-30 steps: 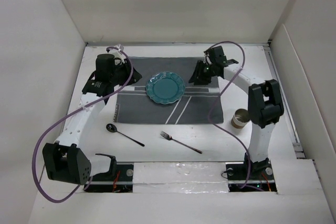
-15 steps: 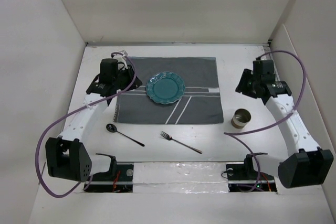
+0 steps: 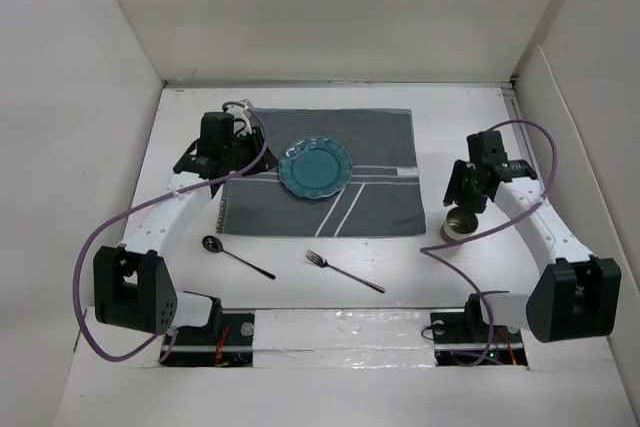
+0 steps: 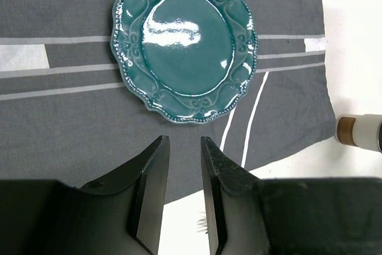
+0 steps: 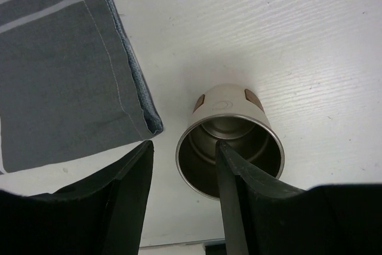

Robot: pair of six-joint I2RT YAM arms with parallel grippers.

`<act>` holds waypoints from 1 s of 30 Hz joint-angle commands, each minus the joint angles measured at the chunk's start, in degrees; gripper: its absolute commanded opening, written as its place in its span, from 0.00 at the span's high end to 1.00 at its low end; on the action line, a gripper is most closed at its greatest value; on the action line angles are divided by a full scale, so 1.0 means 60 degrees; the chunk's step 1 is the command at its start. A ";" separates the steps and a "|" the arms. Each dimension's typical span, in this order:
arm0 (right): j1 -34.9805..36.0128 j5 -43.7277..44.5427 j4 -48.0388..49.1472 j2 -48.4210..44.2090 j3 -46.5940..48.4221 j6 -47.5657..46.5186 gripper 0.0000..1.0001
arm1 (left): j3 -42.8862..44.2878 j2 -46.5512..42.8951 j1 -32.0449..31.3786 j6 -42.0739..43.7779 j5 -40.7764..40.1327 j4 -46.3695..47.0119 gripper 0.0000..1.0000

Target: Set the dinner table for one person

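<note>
The left pincer (image 4: 184, 141) is held narrowly apart above the cloth mat (image 4: 54, 123) edge; the right pincer (image 5: 183, 150) is spread, seemingly astride the round steel cup (image 5: 227, 107) rim, on open desk (image 5: 298, 40).

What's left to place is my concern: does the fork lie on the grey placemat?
No, the fork lies on the bare white table in front of the placemat, clear of its near edge.

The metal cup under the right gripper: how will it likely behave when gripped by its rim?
The metal cup looks thin-walled and empty, so it is probably light. Its shiny, smooth wall may slip between the right gripper's fingers. Standing upright on the dinner table, it could tip if nudged sideways near the rim.
</note>
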 commanded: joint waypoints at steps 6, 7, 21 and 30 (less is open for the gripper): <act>0.0211 -0.0053 0.0630 0.0738 -0.0029 -0.0235 0.55 | 0.0046 -0.0312 -0.0006 0.0010 0.0253 0.0426 0.75; 0.0211 -0.0053 0.0659 0.0869 -0.0043 -0.0249 0.56 | 0.0046 -0.0297 -0.0006 -0.0005 0.0254 0.0455 0.75; 0.0299 0.1309 0.0323 0.0943 0.1521 -0.0542 1.00 | 0.0149 -0.0195 -0.0006 -0.0064 0.0268 0.0499 0.76; 0.1339 0.0885 0.0879 0.4122 0.5933 -0.0777 1.00 | 0.0163 -0.0165 -0.0006 -0.0239 0.0722 0.0573 0.80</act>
